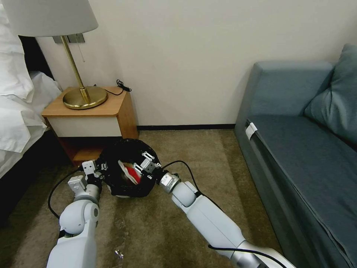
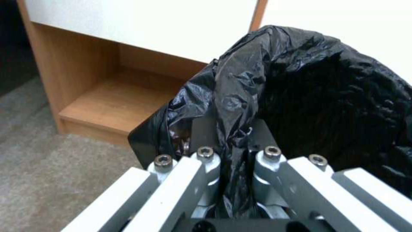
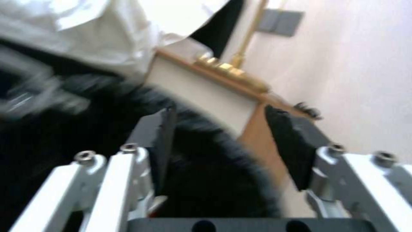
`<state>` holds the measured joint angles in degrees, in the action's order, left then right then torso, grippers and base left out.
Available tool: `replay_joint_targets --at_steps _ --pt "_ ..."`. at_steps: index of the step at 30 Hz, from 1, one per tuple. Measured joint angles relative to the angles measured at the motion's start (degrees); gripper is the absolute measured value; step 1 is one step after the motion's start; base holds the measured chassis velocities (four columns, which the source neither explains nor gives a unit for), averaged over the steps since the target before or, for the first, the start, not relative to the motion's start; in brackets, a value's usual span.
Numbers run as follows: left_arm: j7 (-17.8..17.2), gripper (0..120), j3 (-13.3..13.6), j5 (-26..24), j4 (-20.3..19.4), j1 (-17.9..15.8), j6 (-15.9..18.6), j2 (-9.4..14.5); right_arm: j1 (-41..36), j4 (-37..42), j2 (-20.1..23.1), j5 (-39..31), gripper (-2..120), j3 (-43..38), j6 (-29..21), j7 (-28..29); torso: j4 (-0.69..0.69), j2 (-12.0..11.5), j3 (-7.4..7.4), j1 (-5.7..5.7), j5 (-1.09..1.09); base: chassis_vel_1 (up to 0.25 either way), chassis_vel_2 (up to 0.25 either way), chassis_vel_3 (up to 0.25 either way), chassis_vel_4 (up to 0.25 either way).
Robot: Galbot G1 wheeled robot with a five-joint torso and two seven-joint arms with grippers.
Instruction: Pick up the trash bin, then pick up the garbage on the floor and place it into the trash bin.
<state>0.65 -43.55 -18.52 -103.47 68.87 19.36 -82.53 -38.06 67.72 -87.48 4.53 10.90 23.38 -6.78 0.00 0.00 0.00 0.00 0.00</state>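
The trash bin (image 1: 126,149), wrapped in its crinkly black liner, is in front of the nightstand with its mouth turned up toward me. My left gripper (image 1: 99,166) is shut on the bin's left rim, and the left wrist view shows liner (image 2: 326,90) pinched between the fingers of the left gripper (image 2: 229,129). My right gripper (image 1: 143,165) hovers open over the right side of the mouth. A red packet (image 1: 131,175) lies inside, just below it. In the right wrist view the right gripper (image 3: 221,129) has nothing between its pads, and the dark bin (image 3: 206,180) is beneath it.
A wooden nightstand (image 1: 89,111) with a brass lamp (image 1: 84,97) stands just behind the bin, and a white-sheeted bed (image 1: 18,111) is on the left. A blue sofa (image 1: 305,149) lines the right. Open carpet (image 1: 208,156) lies between. A small clear shiny scrap (image 1: 119,254) lies by my left arm.
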Motion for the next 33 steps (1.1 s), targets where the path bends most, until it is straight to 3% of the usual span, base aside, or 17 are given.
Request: replay_joint_targets --at_steps 9,11,19,28,33 --pt "-0.2 4 -3.4 -2.7 -1.4 0.9 0.7 1.5 4.0 1.6 2.9 -2.0 96 -4.7 -9.2 7.7 0.0 0.0 0.0 0.0 0.0 0.0 0.0 0.0 0.0" --pt "-0.2 4 -3.9 -3.0 -1.6 1.1 0.8 1.8 4.2 0.2 3.4 -2.7 99 -4.4 -10.3 8.9 0.0 0.0 0.0 0.0 0.0 0.0 0.0 0.0 0.0" --pt "-0.6 4 -5.3 -4.3 -1.3 1.4 1.0 1.9 4.4 -7.3 2.9 -9.6 100 -3.3 -16.9 11.9 0.0 0.0 0.0 0.0 0.0 0.0 0.0 0.0 0.0" --pt "-2.0 4 -4.7 -7.5 -0.8 1.4 2.6 1.8 3.7 -10.4 1.9 -9.3 100 -4.4 -16.3 11.8 0.0 0.0 0.0 0.0 0.0 0.0 0.0 0.0 0.0" --pt "-4.1 4 -4.3 -12.2 -2.1 1.4 6.0 1.5 2.6 -9.9 1.8 -20.7 100 -3.7 -22.7 13.5 0.0 0.0 0.0 0.0 0.0 0.0 0.0 0.0 0.0"
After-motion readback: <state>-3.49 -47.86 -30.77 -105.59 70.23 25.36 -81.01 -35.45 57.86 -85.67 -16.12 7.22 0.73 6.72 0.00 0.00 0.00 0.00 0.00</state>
